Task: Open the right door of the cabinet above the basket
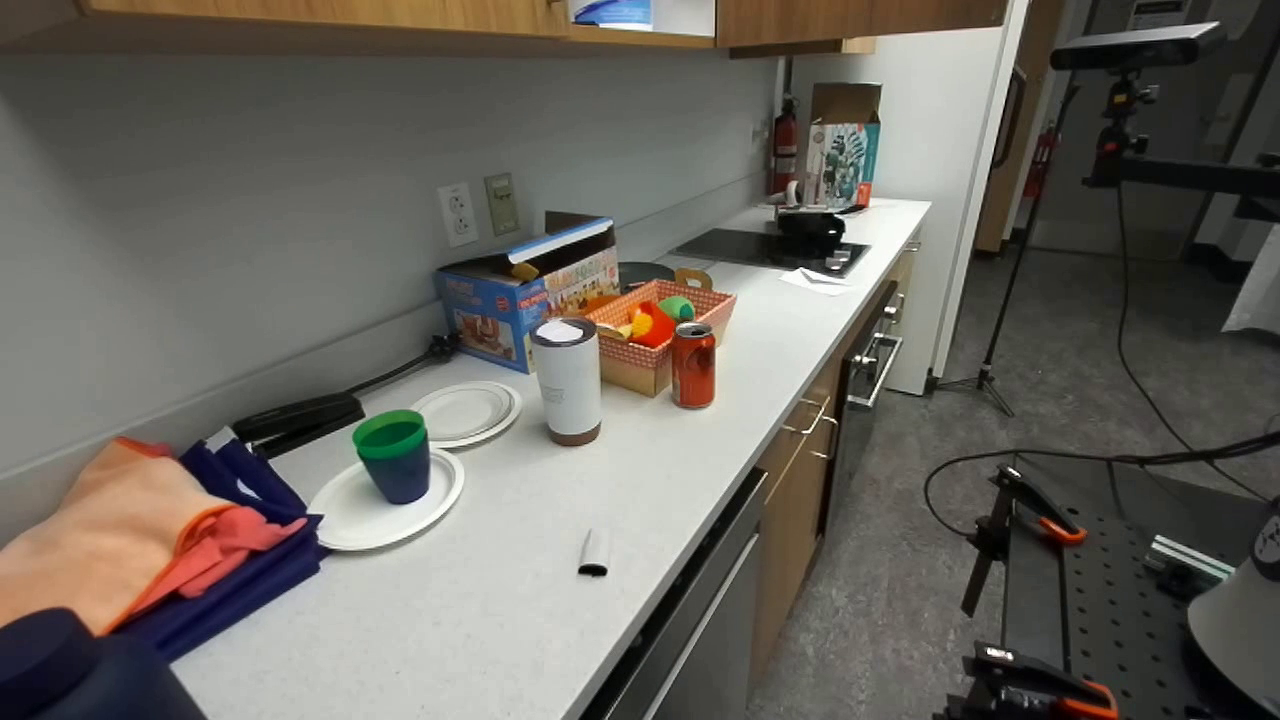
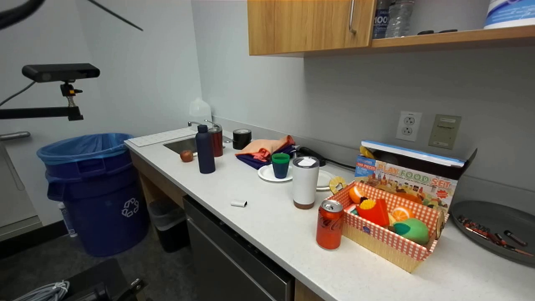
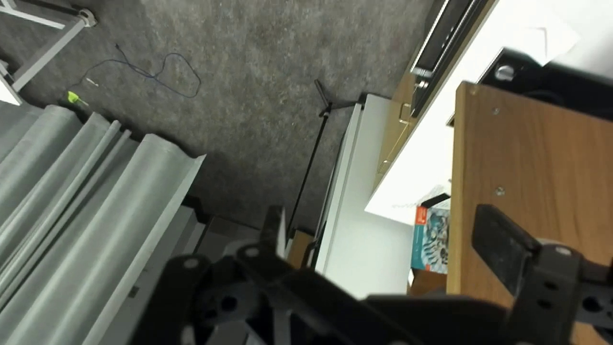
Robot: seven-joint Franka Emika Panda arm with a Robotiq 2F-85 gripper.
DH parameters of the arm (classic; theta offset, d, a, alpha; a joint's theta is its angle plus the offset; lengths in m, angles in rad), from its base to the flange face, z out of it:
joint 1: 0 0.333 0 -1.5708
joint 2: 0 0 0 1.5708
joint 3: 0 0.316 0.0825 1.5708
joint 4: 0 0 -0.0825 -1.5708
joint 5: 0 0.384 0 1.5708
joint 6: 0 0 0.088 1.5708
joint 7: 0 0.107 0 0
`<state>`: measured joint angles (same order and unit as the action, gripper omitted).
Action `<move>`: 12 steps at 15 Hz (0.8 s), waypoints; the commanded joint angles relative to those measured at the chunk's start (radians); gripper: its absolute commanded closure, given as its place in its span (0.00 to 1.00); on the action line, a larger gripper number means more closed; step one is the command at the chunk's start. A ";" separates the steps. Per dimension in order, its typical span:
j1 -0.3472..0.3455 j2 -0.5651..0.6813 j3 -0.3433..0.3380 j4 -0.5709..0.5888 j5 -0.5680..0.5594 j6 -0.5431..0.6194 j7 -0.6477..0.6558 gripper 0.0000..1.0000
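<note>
The right door [image 3: 541,153] is shown swung out ahead of the spread gripper [image 3: 380,218], contact unclear; opening is judged nearly complete, and withdrawal required next.

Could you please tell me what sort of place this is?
Probably a kitchenette, perhaps in a lab: the flat black cooktop and recessed grey sink suggest cooking and washing up, while a mounted black bar-shaped camera hints at research work.
</note>
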<state>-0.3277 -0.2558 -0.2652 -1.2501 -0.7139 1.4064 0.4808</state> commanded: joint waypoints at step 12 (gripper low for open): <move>0.086 -0.081 -0.033 0.045 0.496 0.202 -0.180 0.00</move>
<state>-0.2698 -0.3113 -0.2674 -1.1641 -0.2910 1.5079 0.3330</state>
